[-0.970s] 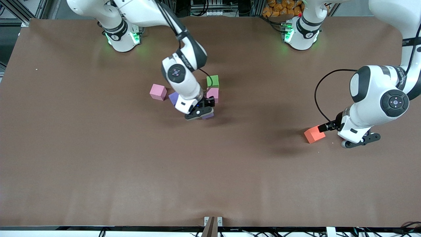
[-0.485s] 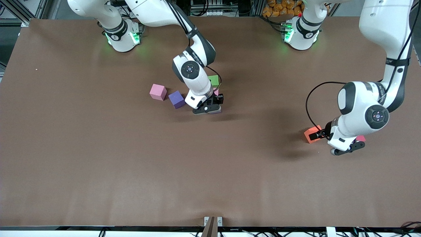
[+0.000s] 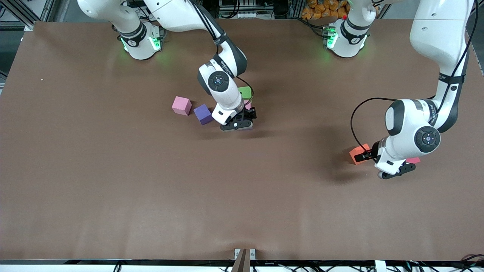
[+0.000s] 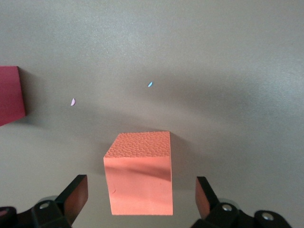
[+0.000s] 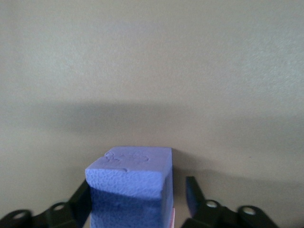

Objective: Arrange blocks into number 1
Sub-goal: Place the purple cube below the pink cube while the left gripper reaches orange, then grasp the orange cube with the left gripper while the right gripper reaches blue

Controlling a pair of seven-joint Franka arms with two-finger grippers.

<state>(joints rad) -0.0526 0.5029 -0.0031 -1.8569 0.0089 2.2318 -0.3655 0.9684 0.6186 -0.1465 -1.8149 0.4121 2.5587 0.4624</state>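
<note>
My right gripper (image 3: 237,125) (image 5: 137,195) is down at the table with a purple block (image 5: 130,180) between its fingers. One finger lies against the block and the other stands a little off it. Right beside it are a pink block (image 3: 248,105) and a green block (image 3: 245,91), lined up toward the robots' bases. Another purple block (image 3: 203,114) and another pink block (image 3: 181,105) lie toward the right arm's end. My left gripper (image 3: 396,172) (image 4: 141,190) hangs wide open over an orange block (image 3: 357,153) (image 4: 138,178) without touching it. A red block (image 3: 414,160) (image 4: 10,95) lies close by. No light blue block shows.
The brown table (image 3: 151,196) stretches bare toward the front camera. A small metal bracket (image 3: 244,254) sits at the table's edge nearest that camera.
The right gripper carried the purple block up beside the pink one, then stayed put. The left arm moved lower and the red block came into sight.
</note>
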